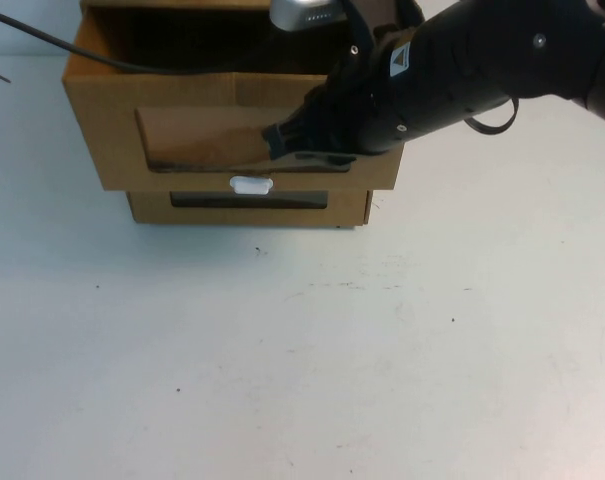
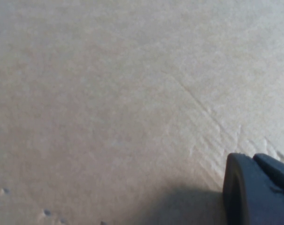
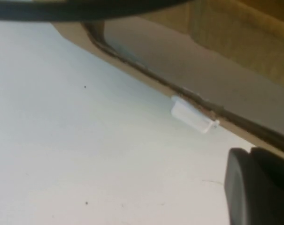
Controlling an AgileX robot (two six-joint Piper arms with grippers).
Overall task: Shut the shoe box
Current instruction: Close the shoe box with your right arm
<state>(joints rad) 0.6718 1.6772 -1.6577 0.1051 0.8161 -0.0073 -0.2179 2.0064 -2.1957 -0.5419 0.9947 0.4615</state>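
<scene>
Right gripper (image 1: 282, 140) presses against the window of the shoe box (image 1: 112, 150), whose drawer juts out above a lower brown box (image 1: 352, 207); finger spread unclear. Left gripper (image 2: 257, 187) is at brown cardboard.

Shoe box (image 1: 232, 130) atop second box (image 1: 247, 207)

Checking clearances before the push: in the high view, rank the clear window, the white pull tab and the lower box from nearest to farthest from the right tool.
1. Clear window, right tool at its right end.
2. White pull tab, just below.
3. Lower box, underneath, farthest.
Left tool at brown cardboard.
</scene>
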